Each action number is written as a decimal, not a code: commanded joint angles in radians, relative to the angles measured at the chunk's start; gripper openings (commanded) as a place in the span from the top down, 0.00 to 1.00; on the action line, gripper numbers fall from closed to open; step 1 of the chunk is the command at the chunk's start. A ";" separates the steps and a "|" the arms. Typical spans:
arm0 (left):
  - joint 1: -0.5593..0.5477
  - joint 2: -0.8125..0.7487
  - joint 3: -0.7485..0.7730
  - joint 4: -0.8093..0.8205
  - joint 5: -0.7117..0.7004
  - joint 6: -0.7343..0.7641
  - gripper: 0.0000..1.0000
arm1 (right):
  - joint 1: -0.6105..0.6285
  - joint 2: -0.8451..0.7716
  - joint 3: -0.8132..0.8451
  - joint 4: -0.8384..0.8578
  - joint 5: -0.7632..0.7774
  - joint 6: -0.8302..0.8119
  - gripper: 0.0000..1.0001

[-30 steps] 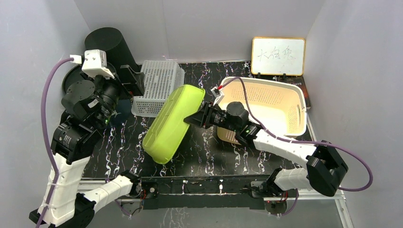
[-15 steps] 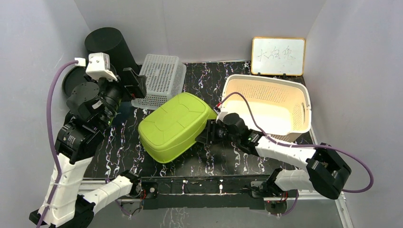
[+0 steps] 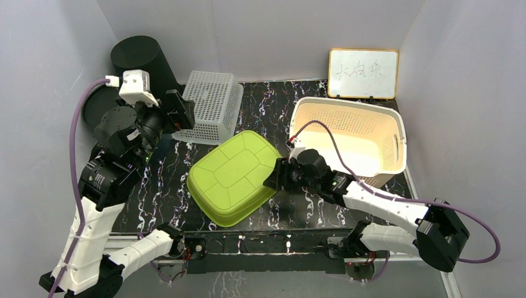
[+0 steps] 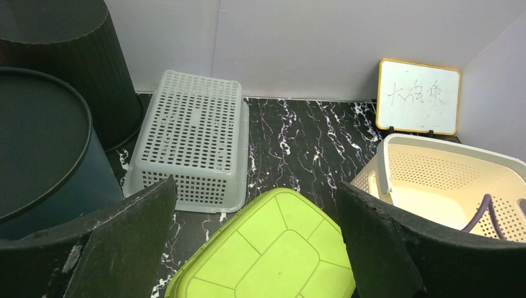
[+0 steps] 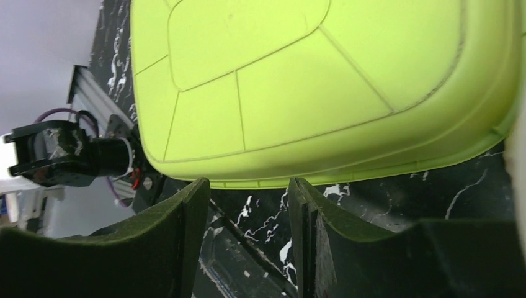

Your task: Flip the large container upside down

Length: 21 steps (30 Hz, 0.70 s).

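Note:
The lime-green container [image 3: 234, 177] lies bottom-up, flat on the black marbled table, front centre. Its ribbed base also shows in the left wrist view [image 4: 273, 248] and the right wrist view [image 5: 310, 81]. My right gripper [image 3: 274, 180] is low at the container's right rim. It is open [image 5: 248, 186], with only bare table between its fingers and the rim just beyond the fingertips. My left gripper [image 3: 178, 110] hangs high at the back left, open and empty [image 4: 255, 186], looking down on the container.
A white perforated basket [image 3: 208, 105] lies upside down behind the green container. A cream basket [image 3: 347, 104] stands open at the right, close behind my right arm. A black bin [image 3: 139, 59] and a dark round tub [image 3: 93, 105] stand back left. A whiteboard [image 3: 363, 73] leans at the back right.
The green container went from standing on its edge to lying flat, bottom-up. My right gripper came down with it and now stands open off the rim. The left gripper shifted slightly right.

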 commanded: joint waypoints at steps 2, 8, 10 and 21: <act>-0.004 0.004 -0.014 0.023 0.013 -0.004 0.01 | 0.013 0.056 0.152 -0.113 0.149 -0.152 0.52; -0.004 0.000 -0.032 0.016 0.015 -0.007 0.02 | 0.078 0.160 0.263 -0.167 0.248 -0.298 0.52; -0.004 -0.001 -0.041 0.016 0.014 -0.006 0.02 | 0.107 0.197 0.294 -0.170 0.272 -0.342 0.52; -0.004 -0.001 -0.049 0.004 0.038 -0.018 0.02 | 0.271 0.406 0.328 -0.154 0.387 -0.459 0.53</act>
